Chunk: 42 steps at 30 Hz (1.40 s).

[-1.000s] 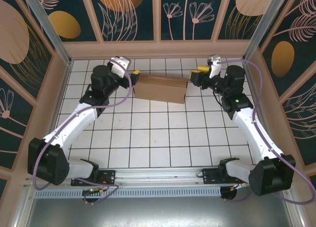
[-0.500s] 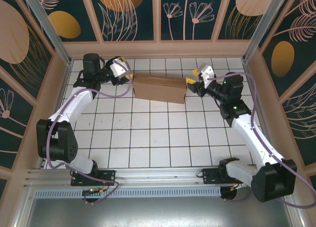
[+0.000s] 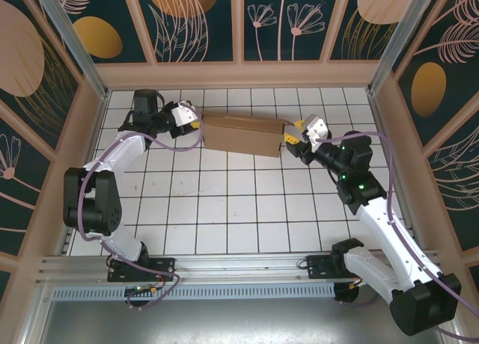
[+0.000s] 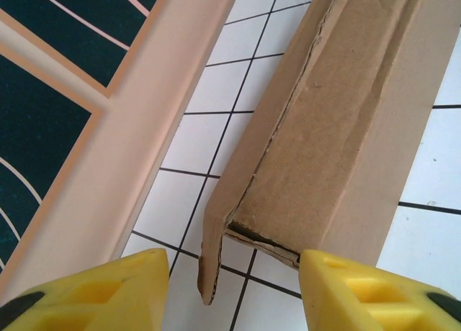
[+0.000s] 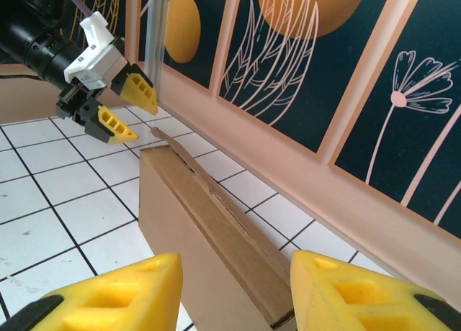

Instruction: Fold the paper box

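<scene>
Now we bracket the paper box (image 3: 243, 134), each end between the spread, unclamped fingers of our left gripper (image 3: 193, 124) and right gripper (image 3: 293, 132). Next, we judge, the loose end flaps need tucking.

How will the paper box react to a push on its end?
Probably slides, not tips: the paper box lies long and low on tiles. Its loose end flap and gaping seam suggest thin walls that buckle if squeezed.

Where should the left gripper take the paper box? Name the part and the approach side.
Probably the loose end flap of the paper box, coming from its left end: the flap stands upright, away from the end wall, between the left gripper's open fingers.
</scene>
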Tool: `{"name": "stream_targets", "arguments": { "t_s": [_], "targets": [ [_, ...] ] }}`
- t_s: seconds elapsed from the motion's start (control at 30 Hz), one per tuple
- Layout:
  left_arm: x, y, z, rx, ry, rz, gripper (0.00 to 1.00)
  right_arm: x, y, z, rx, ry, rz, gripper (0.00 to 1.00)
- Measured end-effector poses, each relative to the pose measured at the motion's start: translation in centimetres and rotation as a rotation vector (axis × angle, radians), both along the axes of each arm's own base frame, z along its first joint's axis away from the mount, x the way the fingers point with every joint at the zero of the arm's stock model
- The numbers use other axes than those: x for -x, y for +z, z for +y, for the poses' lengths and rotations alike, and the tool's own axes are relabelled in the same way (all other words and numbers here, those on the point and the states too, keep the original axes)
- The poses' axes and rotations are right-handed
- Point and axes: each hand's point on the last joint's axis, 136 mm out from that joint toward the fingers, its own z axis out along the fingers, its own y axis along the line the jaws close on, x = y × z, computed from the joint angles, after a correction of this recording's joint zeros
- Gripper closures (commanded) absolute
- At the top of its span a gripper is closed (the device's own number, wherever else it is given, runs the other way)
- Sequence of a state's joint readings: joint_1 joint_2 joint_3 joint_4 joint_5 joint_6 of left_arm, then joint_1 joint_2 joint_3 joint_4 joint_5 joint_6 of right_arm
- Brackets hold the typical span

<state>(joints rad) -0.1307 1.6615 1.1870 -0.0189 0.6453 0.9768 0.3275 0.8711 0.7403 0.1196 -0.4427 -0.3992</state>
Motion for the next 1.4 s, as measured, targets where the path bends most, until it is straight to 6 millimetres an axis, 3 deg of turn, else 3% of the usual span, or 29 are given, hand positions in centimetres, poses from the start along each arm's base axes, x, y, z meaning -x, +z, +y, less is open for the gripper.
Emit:
{"name": "stream_targets", "arguments": {
  "t_s": [0.1,0.33,0.53,0.77,1.07,1.4],
  "targets": [
    [-0.4,-0.4,0.1,-0.002,0.012,-0.001,0.67,-0.1,-0.4,-0.2,0.016,-0.011,0.005,0.57],
    [-0.9,-1.4,0.2,-0.003,0.030,0.021,0.70,-1.4,-1.5,0.0,0.063,-0.021,0.030,0.61],
    [-1.3,-1.7,0.1,0.015,0.033,0.039,0.78,-4.1,-2.4,-0.6,0.163,-0.048,0.008,0.61],
    [-1.3,-1.3,-0.3,0.051,0.030,0.046,0.94,-7.1,-4.4,-2.5,0.305,-0.045,-0.057,0.62],
    [-1.4,-1.1,-0.3,0.072,0.036,0.056,0.98,-8.3,-7.8,-1.3,0.379,0.082,-0.085,0.55],
    [-1.5,-1.2,-0.4,0.078,0.039,0.068,0.99,-8.9,-10.9,-1.4,0.440,0.102,-0.054,0.60]
  ]
}}
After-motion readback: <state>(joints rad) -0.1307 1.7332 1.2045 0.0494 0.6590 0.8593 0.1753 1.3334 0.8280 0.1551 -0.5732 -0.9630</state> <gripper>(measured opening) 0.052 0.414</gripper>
